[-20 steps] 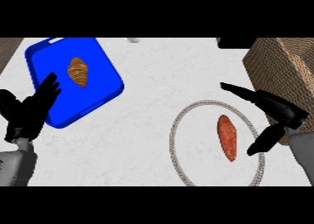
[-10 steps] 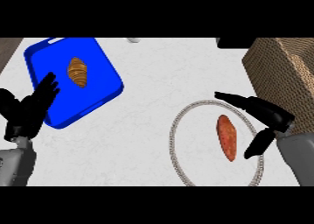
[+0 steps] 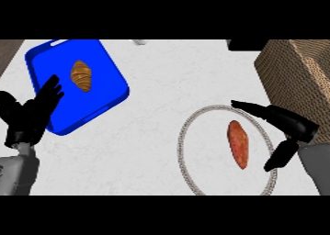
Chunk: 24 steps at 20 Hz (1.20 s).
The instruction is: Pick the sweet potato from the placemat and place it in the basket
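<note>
on the round rope-edged placemat (image 3: 186, 151), tapered sweet potato (image 3: 238, 143) — right hand (image 3: 289, 125) spread open, empty

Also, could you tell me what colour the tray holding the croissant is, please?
The tray is bright blue, seen in the head view; the croissant on it is golden brown.

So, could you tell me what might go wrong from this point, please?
The right hand is open to the right of the long orange sweet potato, not yet holding it; closing near its narrow end could let it roll. The tall woven basket stands close by, so a low lift might catch its wall.
</note>
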Each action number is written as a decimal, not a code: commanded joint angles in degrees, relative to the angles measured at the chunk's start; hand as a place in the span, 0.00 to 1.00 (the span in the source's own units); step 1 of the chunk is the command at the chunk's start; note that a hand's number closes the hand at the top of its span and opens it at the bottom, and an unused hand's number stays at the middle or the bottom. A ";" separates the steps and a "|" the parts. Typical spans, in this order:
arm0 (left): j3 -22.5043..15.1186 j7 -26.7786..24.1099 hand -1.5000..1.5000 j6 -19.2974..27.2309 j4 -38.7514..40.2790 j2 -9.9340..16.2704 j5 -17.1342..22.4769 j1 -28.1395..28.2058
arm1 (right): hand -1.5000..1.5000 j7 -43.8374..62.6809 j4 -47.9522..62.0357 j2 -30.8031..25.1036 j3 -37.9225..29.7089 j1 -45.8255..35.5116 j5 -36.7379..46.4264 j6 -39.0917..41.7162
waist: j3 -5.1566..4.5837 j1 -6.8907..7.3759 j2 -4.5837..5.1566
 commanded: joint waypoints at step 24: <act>2.08 -2.16 0.50 -2.47 0.58 -0.24 -1.13 1.33 | 1.00 -7.17 4.75 6.86 6.52 4.21 20.35 -14.18 | 0.01 0.09 0.04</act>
